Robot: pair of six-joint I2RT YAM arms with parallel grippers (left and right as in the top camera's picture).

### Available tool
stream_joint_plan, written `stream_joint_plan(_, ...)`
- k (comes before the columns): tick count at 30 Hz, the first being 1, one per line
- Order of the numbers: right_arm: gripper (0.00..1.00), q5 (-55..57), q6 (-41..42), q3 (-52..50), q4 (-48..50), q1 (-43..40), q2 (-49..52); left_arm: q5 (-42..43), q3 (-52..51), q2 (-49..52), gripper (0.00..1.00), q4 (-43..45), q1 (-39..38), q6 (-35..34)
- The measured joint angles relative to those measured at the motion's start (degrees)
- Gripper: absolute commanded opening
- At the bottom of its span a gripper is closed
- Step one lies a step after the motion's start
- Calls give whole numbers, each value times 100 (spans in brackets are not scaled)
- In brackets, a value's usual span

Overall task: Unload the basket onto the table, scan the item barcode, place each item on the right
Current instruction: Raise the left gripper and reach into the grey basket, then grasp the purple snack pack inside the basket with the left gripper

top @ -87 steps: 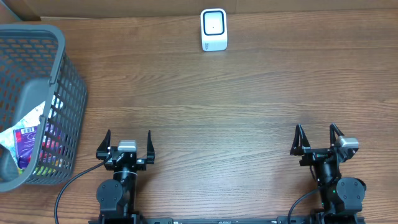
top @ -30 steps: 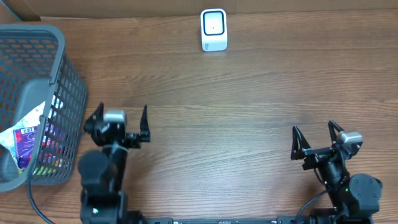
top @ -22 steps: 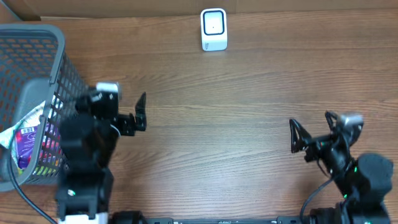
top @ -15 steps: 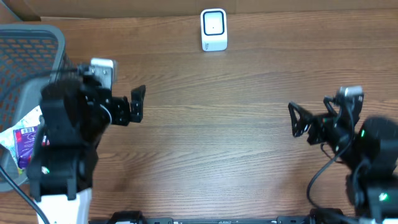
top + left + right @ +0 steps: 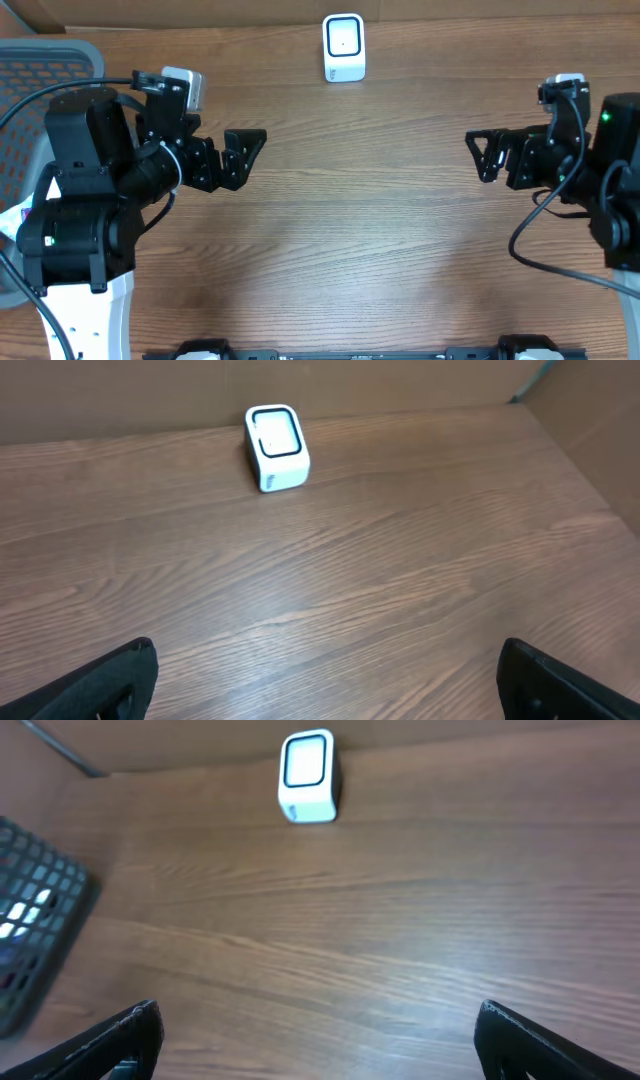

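The middle of the table (image 5: 350, 220) is bare wood, so a gripper can pass freely from the near edge to the back. The only thing standing there is the white scanner (image 5: 344, 47), close to the cardboard wall (image 5: 400, 385) that closes the far side. At the left edge stands the grey basket (image 5: 60, 46) with high mesh walls; it is open only from above.

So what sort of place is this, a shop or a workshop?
Probably a lab mock-up of a shop checkout: a small white box-shaped barcode scanner stands at the far edge of a brown wooden table, with a grey plastic mesh shopping basket at the left side.
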Motion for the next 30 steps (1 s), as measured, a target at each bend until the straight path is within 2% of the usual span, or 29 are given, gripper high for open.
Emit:
stream_joint_plan(3,100,-120,22,0,0,2,66,-131,7,39,80,15,2,-22)
stream_joint_plan(7,100,-210,24,0,-66,0,79,-975,254,247,78,-142,334,-717)
stream_joint_plan(11,100,-212,22,0,-168,0,79,-1836,1049,708,83,-662,1325,-1366)
stream_joint_plan(18,100,-179,22,2,-280,0,81,-2428,2225,1598,87,-1497,2927,-1672)
stream_joint_plan(20,100,-155,24,2,-295,0,81,-2555,2302,1834,88,-1681,3241,-1753)
stream_joint_plan(21,100,-146,24,2,-295,0,83,-2623,2304,1961,100,-1792,3390,-1812)
stream_joint_plan(30,100,-127,20,2,-415,2,90,-3003,2184,2944,100,-2326,4522,-2636)
